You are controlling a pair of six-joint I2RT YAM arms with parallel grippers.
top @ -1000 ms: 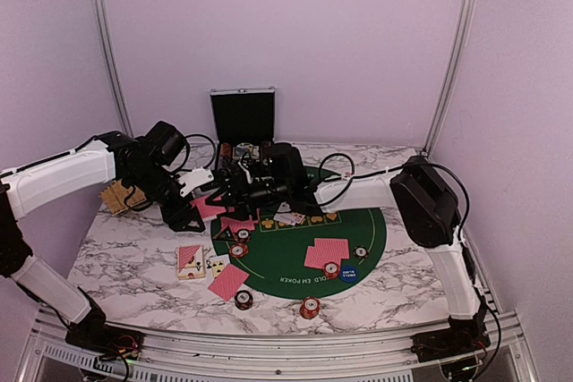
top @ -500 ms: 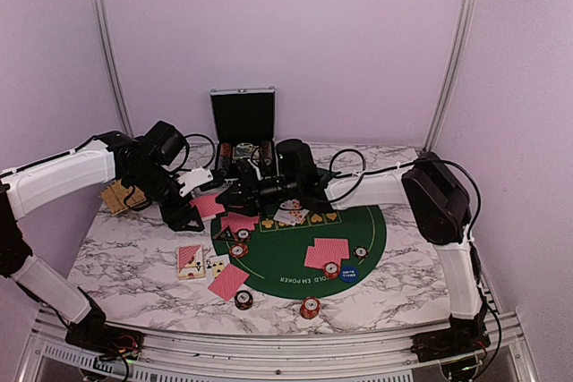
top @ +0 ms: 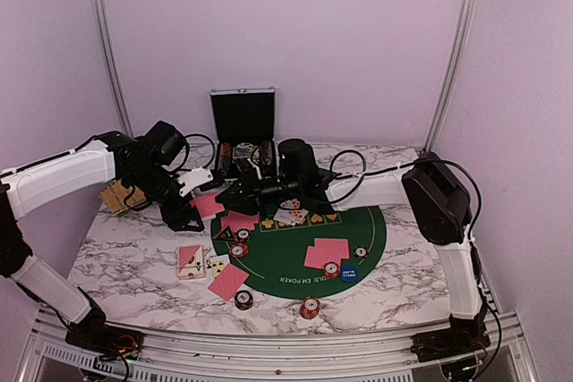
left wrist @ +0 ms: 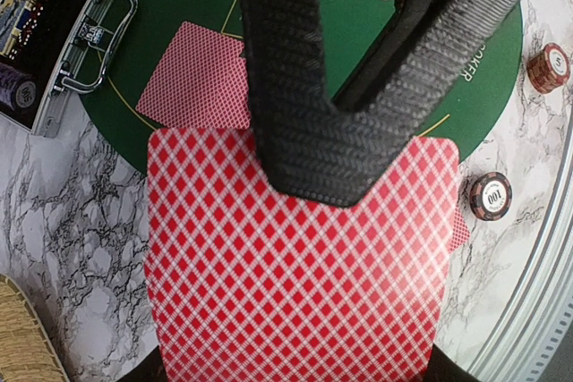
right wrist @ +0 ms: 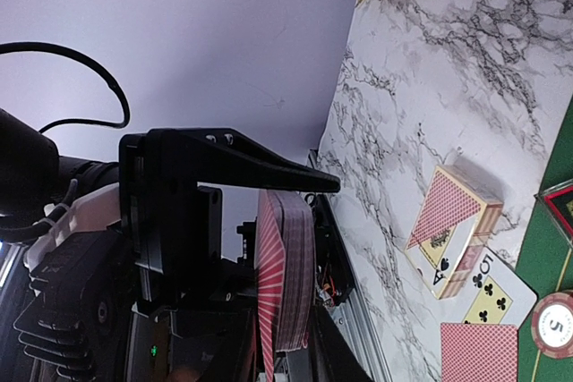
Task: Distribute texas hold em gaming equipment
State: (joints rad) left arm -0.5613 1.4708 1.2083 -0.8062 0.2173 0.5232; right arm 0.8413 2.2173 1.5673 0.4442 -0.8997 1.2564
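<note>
Dealing step. Left gripper (left wrist: 315, 154) clamps the red-backed deck (left wrist: 295, 292); right gripper (top: 227, 193) alongside, slightly open, any closing motion indiscernible. Next probably needs a single-card pinch.

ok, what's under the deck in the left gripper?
Left wrist view: green mat, a face-down card, marble table and a chip show around the deck; anything directly beneath is covered.

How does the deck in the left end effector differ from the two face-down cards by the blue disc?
The deck is a thick squared stack, clamped aloft in the left end effector; the two cards lie loose and flat on the green mat, overlapping. Both show red patterned backs.
</note>
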